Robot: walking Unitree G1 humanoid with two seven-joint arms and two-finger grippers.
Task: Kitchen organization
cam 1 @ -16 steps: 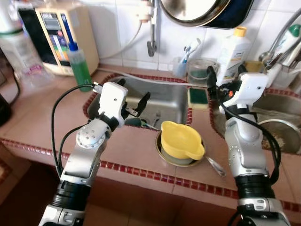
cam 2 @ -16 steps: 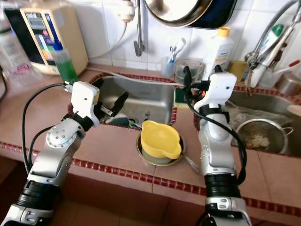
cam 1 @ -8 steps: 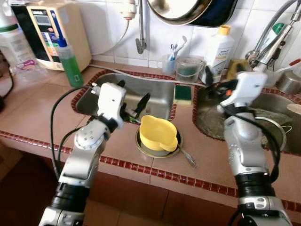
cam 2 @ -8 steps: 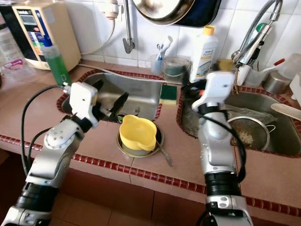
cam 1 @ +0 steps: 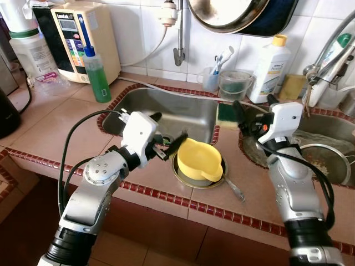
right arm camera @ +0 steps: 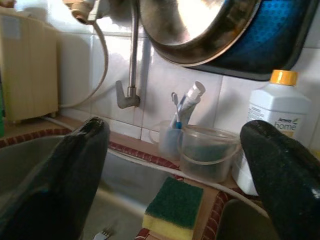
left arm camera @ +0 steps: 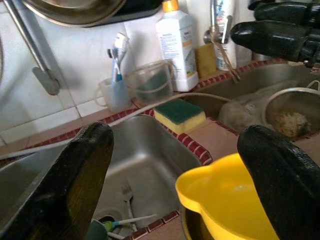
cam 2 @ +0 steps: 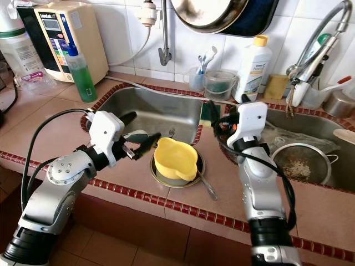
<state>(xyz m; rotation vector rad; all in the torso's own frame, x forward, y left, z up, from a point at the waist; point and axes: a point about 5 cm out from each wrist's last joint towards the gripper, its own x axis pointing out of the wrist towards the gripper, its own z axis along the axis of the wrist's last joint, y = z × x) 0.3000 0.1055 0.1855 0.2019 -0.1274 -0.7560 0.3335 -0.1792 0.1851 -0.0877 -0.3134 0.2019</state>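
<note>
A yellow bowl with a pouring lip [cam 1: 199, 162] rests in a round metal dish [cam 1: 195, 180] on the tiled counter between two sinks. A spoon [cam 1: 235, 189] lies just right of the dish. My left gripper [cam 1: 169, 132] is open beside the bowl's left rim, one fingertip [cam 1: 179, 139] nearly touching it; in the left wrist view the bowl [left arm camera: 225, 205] lies between the spread fingers. My right gripper [cam 1: 254, 110] is open over the counter edge near the green and yellow sponge [cam 1: 226, 112], holding nothing.
The left sink [cam 1: 188, 113] holds some cutlery. A metal strainer [cam 1: 328, 162] sits in the right sink. Against the tiled wall stand a green soap bottle [cam 1: 99, 77], a water purifier [cam 1: 83, 39], a toothbrush cup [cam 1: 212, 77], a plastic tub [cam 1: 233, 84] and a white bottle [cam 1: 270, 64].
The camera has shifted. My left gripper has come closer to the yellow bowl, its fingertip now at the rim. The right gripper stays open near the sponge.
</note>
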